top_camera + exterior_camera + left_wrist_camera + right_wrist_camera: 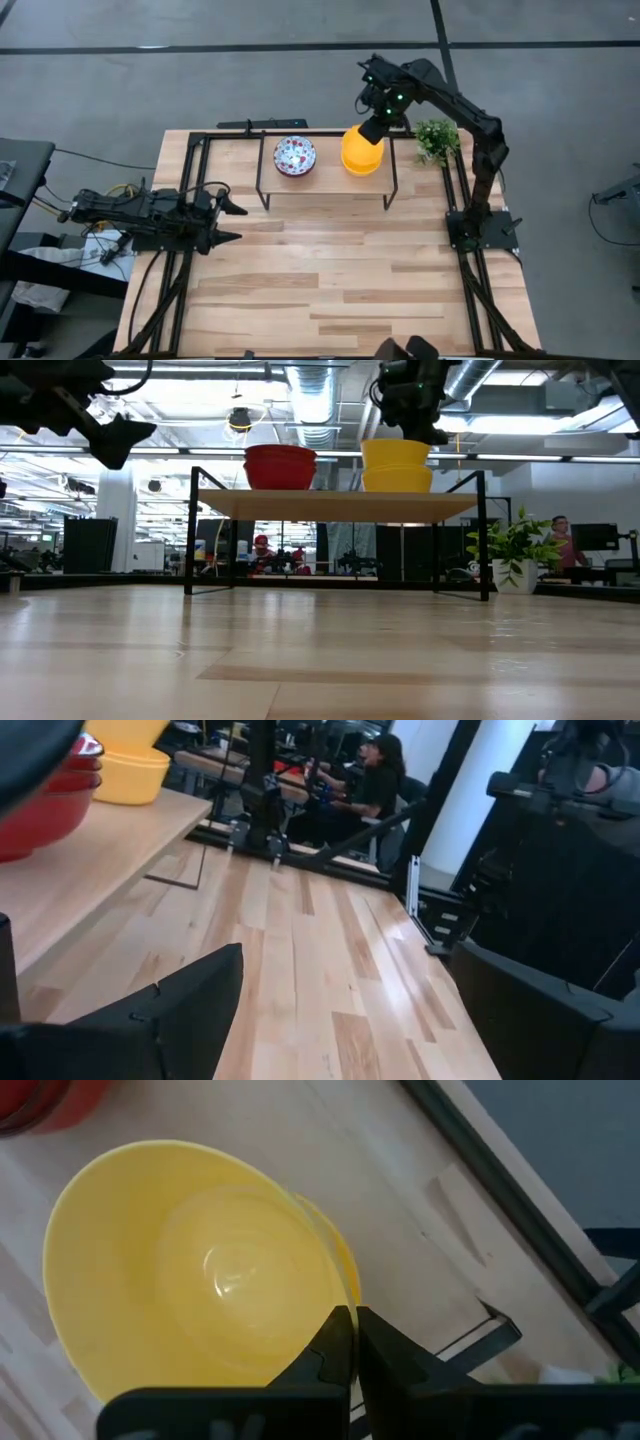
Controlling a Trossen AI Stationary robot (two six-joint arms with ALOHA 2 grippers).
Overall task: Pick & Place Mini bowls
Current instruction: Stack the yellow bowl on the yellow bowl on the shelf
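Two stacks of mini bowls stand on a low wooden rack (pixel 325 180). The left stack is white with floral speckle inside (pixel 294 155) and red outside (pixel 280 465). The right stack is plain yellow (pixel 361 150) (pixel 397 478). My right gripper (pixel 353 1342) reaches over the far right side of the yellow stack and is shut on the top yellow bowl (pixel 190 1270). My left gripper (pixel 232 222) (pixel 360 1020) is open and hovers above the table's left part, well clear of the rack. My right gripper pinches the top yellow bowl's rim (pixel 338 1298) between its two fingers, one inside the bowl and one outside. The fingers come from above, slanting in from the far right side. The bowl sits nested in the yellow bowl beneath it (pixel 347 1265), shifted a little off it.
A small green potted plant (pixel 437 138) (pixel 515 550) stands on the table right of the rack, close to my right arm. Black frame rails run along the table's left and right edges (pixel 470 270). Bare wooden tabletop (pixel 330 270) lies in front of the rack. People sit in the room beyond.
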